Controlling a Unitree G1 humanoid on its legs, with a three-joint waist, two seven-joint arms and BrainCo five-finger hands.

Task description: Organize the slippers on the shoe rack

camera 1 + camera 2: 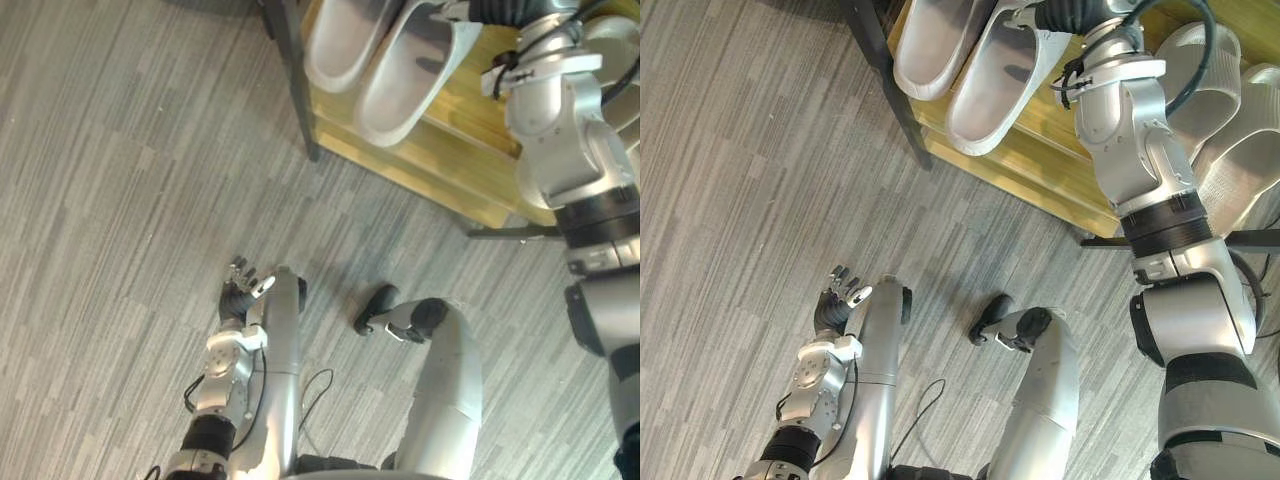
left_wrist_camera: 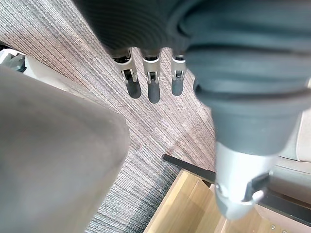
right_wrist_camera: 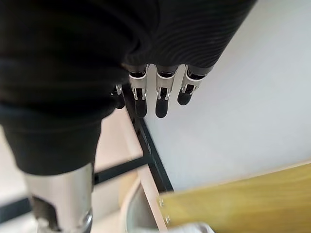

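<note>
Two pale slippers point(image 1: 400, 85) sit side by side on the shoe rack point(image 1: 450, 140), another pair point(image 1: 1240, 150) further along it — the job looks nearly done. Over the rack the right hand point(image 3: 163, 97) shows straight, empty fingers; the left hand point(image 1: 238, 292) hangs slack, well clear of it.

Your left hand point(image 1: 240, 292): hanging low, fingers relaxed | your right hand point(image 3: 164, 94): reached far forward, fingers straight

Pale grey slippers point(image 1: 400, 85), tan black-framed shoe rack point(image 1: 440, 165), grey-streaked floor point(image 1: 120, 200).
</note>
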